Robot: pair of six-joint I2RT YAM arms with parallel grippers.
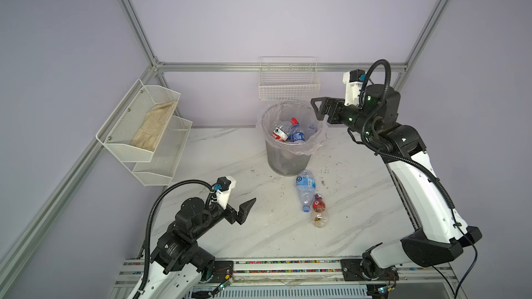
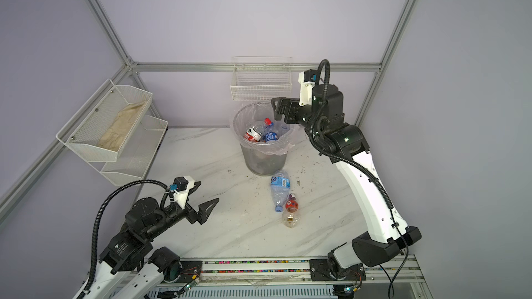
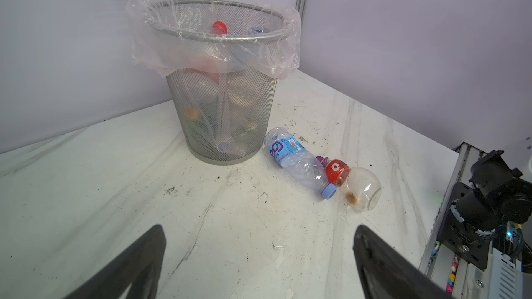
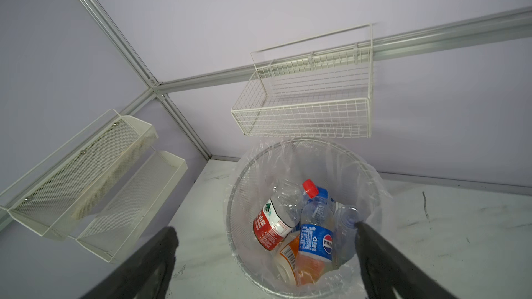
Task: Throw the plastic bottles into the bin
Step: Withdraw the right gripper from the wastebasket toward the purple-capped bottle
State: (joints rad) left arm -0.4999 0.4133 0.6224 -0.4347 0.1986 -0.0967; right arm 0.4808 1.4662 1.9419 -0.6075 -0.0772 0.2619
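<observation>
Right gripper (image 1: pixel 316 109) jaws wide apart, empty, poised over bin (image 1: pixel 288 162) rim; left gripper (image 2: pixel 208 191) likewise spread, holding nothing, above table (image 1: pixel 259 240).

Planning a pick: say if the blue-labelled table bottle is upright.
Tipped: the blue-labelled bottle lies flat on the table, cap away from the bin.

Mesh bin (image 1: pixel 288 159) holding bottles (image 1: pixel 298 136), blue-label bottle (image 1: pixel 305 191) and red-label bottle (image 1: pixel 319 211) lying beside

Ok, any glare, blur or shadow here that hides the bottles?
In both top views, even light, faint shadows, blue-label bottle clear. Left wrist view: bag and bin mesh veil the contents; left gripper blurred. Right wrist view: Pepsi bottle sharp; right gripper blurred.
</observation>
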